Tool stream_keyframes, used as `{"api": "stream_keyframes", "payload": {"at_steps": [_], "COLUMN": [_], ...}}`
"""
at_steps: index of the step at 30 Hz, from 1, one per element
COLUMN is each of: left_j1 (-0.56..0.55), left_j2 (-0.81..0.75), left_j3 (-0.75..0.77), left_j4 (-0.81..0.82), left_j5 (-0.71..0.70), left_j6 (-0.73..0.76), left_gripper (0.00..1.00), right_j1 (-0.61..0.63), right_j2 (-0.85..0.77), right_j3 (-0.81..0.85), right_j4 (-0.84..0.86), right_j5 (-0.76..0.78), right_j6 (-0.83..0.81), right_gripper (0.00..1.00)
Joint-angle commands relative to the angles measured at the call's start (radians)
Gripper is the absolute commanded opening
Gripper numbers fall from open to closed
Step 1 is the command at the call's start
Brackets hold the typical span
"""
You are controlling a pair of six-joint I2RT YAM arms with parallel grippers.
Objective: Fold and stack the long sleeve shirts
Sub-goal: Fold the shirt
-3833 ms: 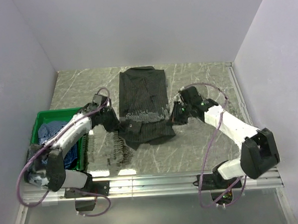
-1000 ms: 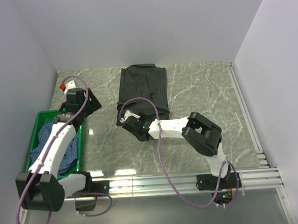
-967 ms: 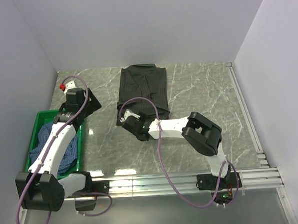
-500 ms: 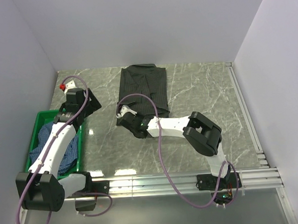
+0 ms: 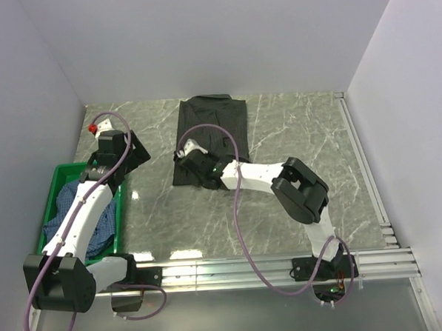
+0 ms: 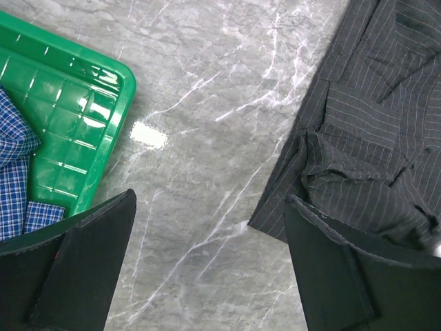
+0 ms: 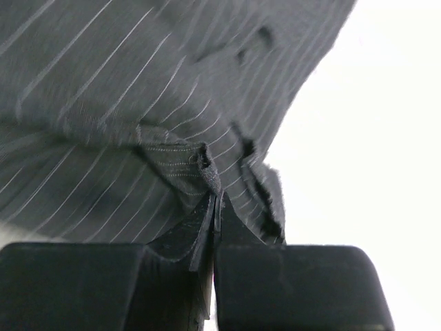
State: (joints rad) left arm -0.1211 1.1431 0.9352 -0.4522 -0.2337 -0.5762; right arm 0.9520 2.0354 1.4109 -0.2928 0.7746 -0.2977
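The black pinstriped long sleeve shirt lies folded on the marble table at the back centre. My right gripper is at its near left edge, shut on a small fold of the striped cloth; the jaws meet with the cloth pinched at their tips. The blue checked long sleeve shirt lies bunched in the green crate. My left gripper hangs open above bare table between the crate and the black shirt, holding nothing. A corner of the blue shirt shows in the left wrist view.
White walls close in the table on the left, back and right. A metal rail runs along the near edge by the arm bases. Grey marble lies to the right of the black shirt.
My right gripper has shut on the black shirt's near left edge and shifted a little away from the bases. The left arm has not moved in the last second.
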Motion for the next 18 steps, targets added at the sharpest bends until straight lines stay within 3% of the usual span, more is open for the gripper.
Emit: {"api": "stream_keyframes", "payload": {"at_steps": [1, 8, 14, 18], "left_j1": [0.005, 0.005, 0.005, 0.005], "left_j2": [0.000, 0.004, 0.004, 0.006], "left_j3": [-0.012, -0.012, -0.013, -0.013], "left_j4": [0.030, 0.029, 0.030, 0.030], "left_j5": [-0.003, 0.000, 0.010, 0.016], "left_j6": [0.016, 0.015, 0.013, 0.013], "left_gripper": [0.94, 0.94, 0.94, 0.93], "right_j1": [-0.041, -0.119, -0.150, -0.162], "right_j2": [0.020, 0.117, 0.197, 0.243], "right_j3": [0.089, 0.221, 0.299, 0.406], "right_j4": [0.086, 0.161, 0.291, 0.339], "right_j5": [0.026, 0.029, 0.058, 0.081], "right_j6": [-0.037, -0.122, -0.257, -0.317], "right_gripper": [0.01, 0.04, 0.13, 0.29]}}
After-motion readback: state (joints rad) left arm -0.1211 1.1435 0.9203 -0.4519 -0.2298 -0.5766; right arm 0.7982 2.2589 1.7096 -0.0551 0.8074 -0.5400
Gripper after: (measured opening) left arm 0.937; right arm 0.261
